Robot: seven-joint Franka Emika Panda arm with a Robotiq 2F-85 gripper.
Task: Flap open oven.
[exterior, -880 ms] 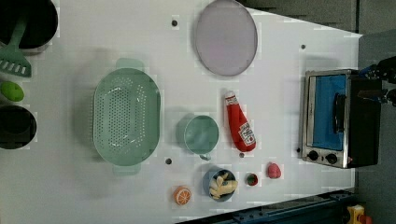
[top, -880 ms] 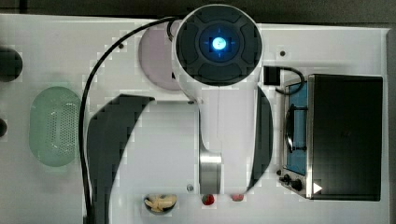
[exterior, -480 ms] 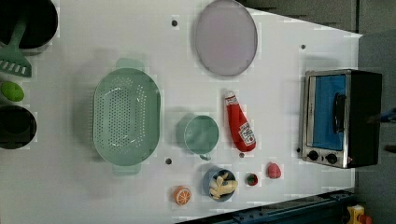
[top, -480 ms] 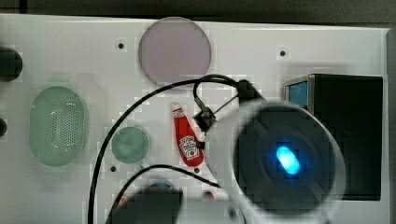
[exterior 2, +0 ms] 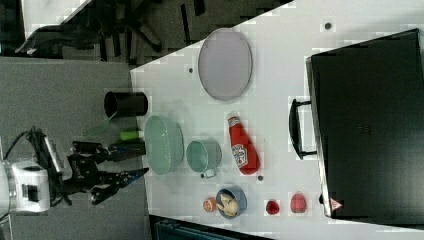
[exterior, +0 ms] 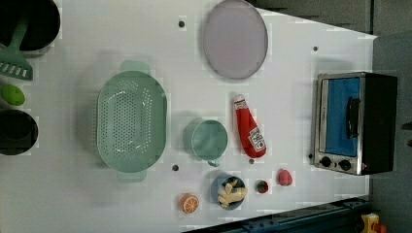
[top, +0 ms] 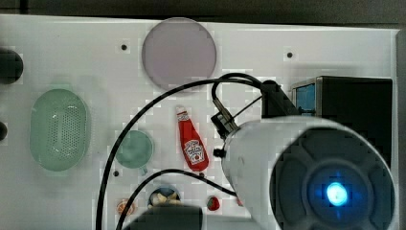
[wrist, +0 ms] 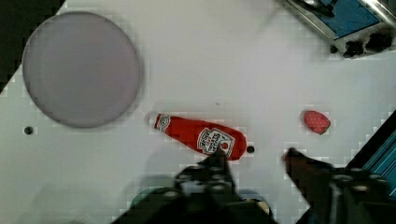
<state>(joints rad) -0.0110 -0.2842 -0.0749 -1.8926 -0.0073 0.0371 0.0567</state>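
The oven (exterior: 354, 124) stands at the left view's right edge of the white table, a black box with a silver front frame. Its blue glass door is shut, with the dark bar handle (exterior: 351, 116) across it and knobs (exterior: 335, 162) beside it. From the right view I see the oven's black top (exterior 2: 370, 125) and the handle (exterior 2: 295, 129) sticking out. My gripper (exterior 2: 145, 158) hangs high above the table, far from the oven, open and holding nothing. In the wrist view the gripper (wrist: 254, 156) hovers over the ketchup bottle (wrist: 196, 135), and an oven corner (wrist: 345, 18) shows.
A grey plate (exterior: 235, 39), green colander (exterior: 131, 121), green cup (exterior: 209, 140), and ketchup bottle (exterior: 250, 133) lie on the table (exterior: 291, 73). A bowl (exterior: 228, 191) and small toy fruits (exterior: 284, 177) sit near its edge. The arm (top: 311, 172) covers part of the top view.
In the top view the arm swung from the middle to the lower right and looms larger. The oven door stayed shut and nothing on the table moved.
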